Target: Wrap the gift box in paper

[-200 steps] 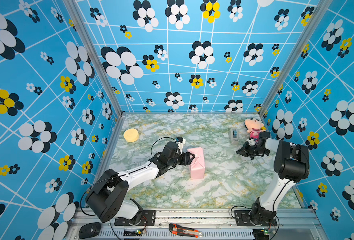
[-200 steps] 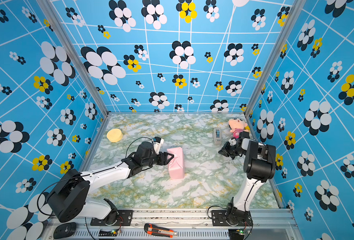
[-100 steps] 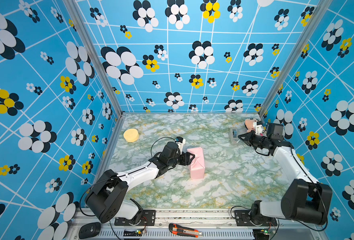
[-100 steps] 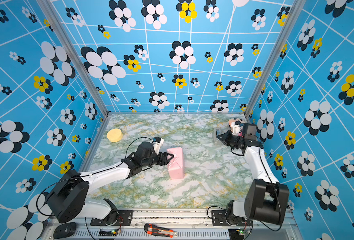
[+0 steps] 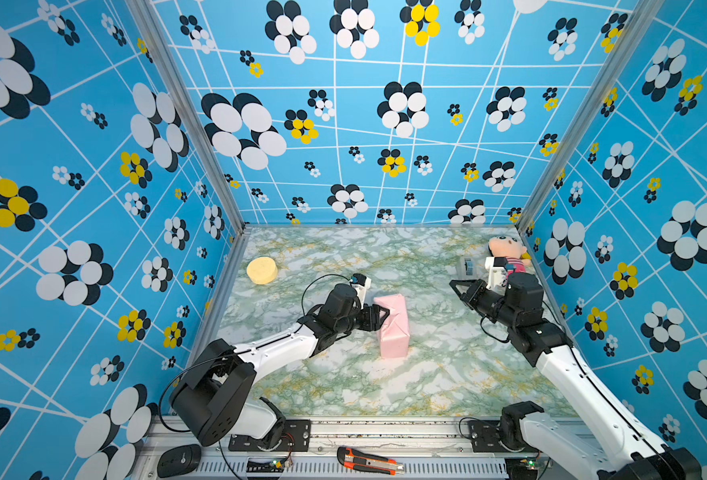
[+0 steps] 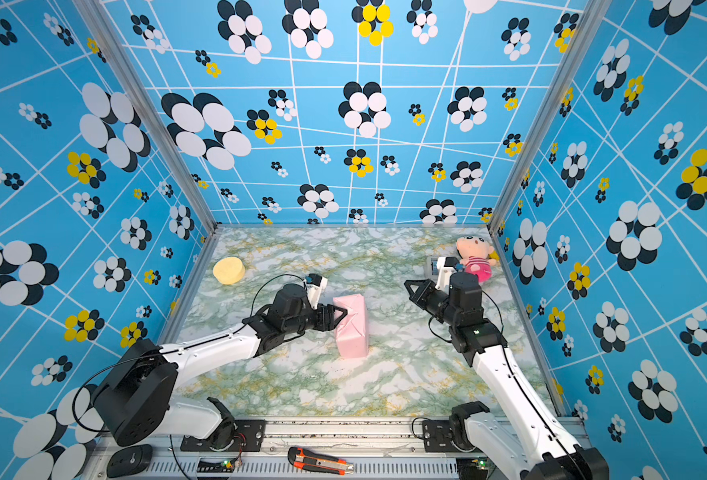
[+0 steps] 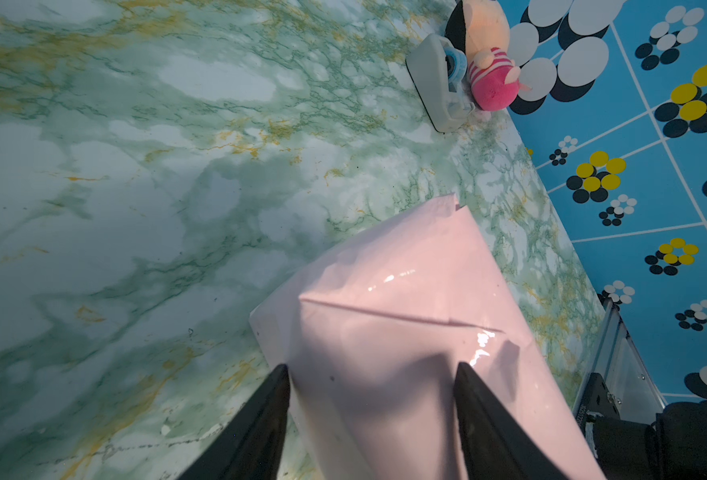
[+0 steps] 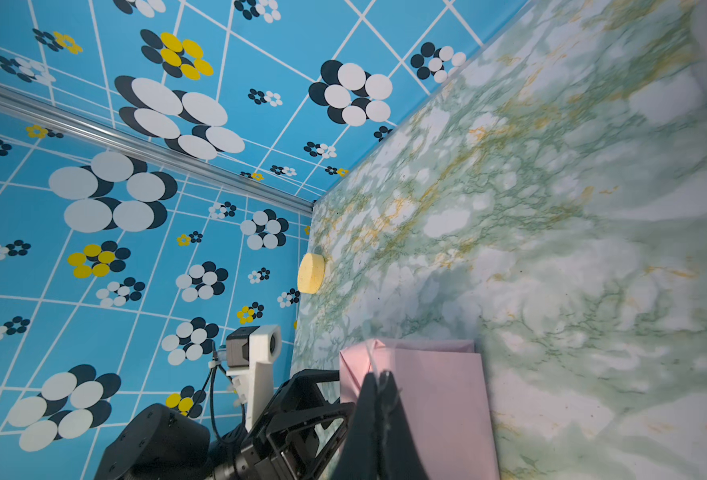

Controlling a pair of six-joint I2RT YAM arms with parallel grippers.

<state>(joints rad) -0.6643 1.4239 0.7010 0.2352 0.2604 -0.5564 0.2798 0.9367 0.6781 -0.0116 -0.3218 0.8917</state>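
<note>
The gift box is hidden inside the pale pink paper (image 5: 393, 328) (image 6: 354, 328), a folded package in the middle of the table. My left gripper (image 5: 385, 311) (image 6: 343, 311) is open at the package's left face. In the left wrist view the paper (image 7: 406, 291) fills the gap between the left gripper's (image 7: 372, 370) two fingers. My right gripper (image 5: 453, 283) (image 6: 408, 283) hangs to the right of the package, apart from it. It is shut (image 8: 379, 376) on a thin clear strip that looks like tape, with the paper (image 8: 426, 395) beyond it.
A grey tape dispenser (image 5: 467, 266) (image 7: 439, 79) and a plush doll (image 5: 507, 251) sit in the back right corner. A yellow disc (image 5: 262, 270) (image 8: 311, 272) lies at the back left. A utility knife (image 5: 368, 459) rests on the front rail. Patterned walls close off three sides.
The right gripper was at the tape dispenser half a second ago and has drawn away to the left, toward the package. The left arm and the package have not moved.
</note>
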